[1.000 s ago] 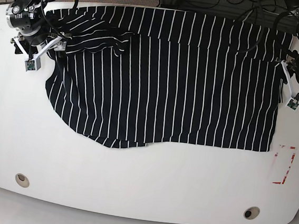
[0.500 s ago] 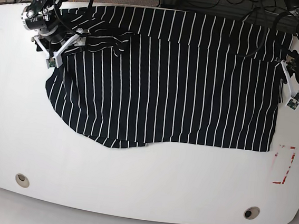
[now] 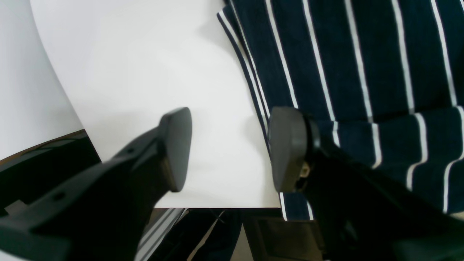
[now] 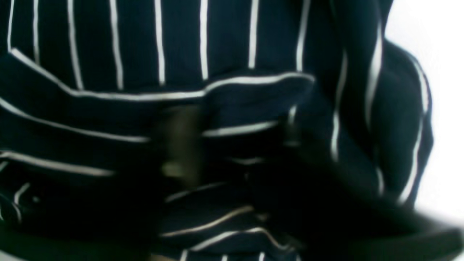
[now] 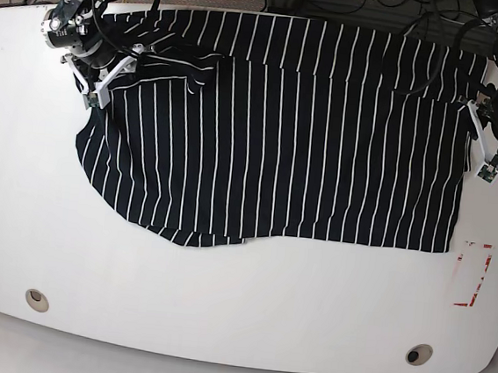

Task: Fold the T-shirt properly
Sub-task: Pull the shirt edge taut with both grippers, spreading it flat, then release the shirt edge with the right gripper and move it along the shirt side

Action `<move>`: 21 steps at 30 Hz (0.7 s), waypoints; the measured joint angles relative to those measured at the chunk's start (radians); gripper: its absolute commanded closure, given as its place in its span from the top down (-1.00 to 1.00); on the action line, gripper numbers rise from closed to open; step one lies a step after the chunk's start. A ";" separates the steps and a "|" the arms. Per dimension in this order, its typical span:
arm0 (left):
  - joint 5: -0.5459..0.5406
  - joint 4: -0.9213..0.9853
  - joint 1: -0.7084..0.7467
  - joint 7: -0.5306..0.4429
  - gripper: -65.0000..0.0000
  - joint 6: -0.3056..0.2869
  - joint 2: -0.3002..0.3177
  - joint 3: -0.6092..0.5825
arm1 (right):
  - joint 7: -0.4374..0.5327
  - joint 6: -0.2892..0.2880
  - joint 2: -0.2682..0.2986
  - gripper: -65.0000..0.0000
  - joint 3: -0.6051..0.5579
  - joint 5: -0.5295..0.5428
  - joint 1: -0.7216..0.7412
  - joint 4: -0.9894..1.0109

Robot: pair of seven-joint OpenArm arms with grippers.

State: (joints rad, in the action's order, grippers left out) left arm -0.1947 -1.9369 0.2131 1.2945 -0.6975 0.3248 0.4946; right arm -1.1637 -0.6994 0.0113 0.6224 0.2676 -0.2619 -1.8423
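Since the earlier frames, the right gripper (image 5: 101,71) has travelled from the bare table beside the T-shirt (image 5: 280,137) down and inward over the garment's bunched sleeve, while the left gripper (image 5: 487,143) has stayed put at the shirt's opposite edge. Relative to the T-shirt, which lies spread flat across the far half of the white table (image 5: 220,298), the right arm now leans down over the crumpled upper corner, its wrist tilted toward the fabric. From the right wrist view the striped folds (image 4: 232,108) fill the picture and the fingers are a dark blur, so I cannot tell whether that gripper is parted or closed on cloth. The left arm hangs just off the shirt's side hem, near the far table edge. Its wrist view shows the left gripper (image 3: 228,148) with jaws partly open: one fingertip (image 3: 175,145) over bare table, the other (image 3: 286,145) at the hem of the shirt (image 3: 362,72), holding nothing. A red-marked paper (image 5: 473,274) lies on the table below that corner of the shirt.
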 measured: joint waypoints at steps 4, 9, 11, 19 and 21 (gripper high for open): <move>0.000 0.000 0.000 0.000 0.00 0.000 0.000 0.000 | 0.000 0.000 0.000 -1.00 -0.002 0.003 0.000 -0.002; 0.000 0.000 0.000 0.000 0.00 0.000 0.000 0.000 | -0.015 0.000 0.000 -0.95 -0.002 0.003 -0.007 -0.063; 0.000 0.000 0.000 0.000 0.00 0.000 0.000 0.000 | -0.015 0.000 0.000 -0.95 -0.002 0.003 -0.007 -0.095; 0.000 0.000 0.000 0.000 0.00 0.000 -0.003 0.000 | -0.014 0.000 0.000 -0.94 -0.043 0.010 -0.003 -0.140; 0.000 0.001 0.001 0.000 0.00 0.000 -0.003 0.000 | -0.015 0.000 0.001 -0.94 -0.057 0.010 -0.002 -0.140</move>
State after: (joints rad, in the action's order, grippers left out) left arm -0.1947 -1.9362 0.2138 1.2945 -0.6975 0.3222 0.4942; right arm -1.1790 -0.6994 0.0120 0.5652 0.2771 -0.2634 -1.9820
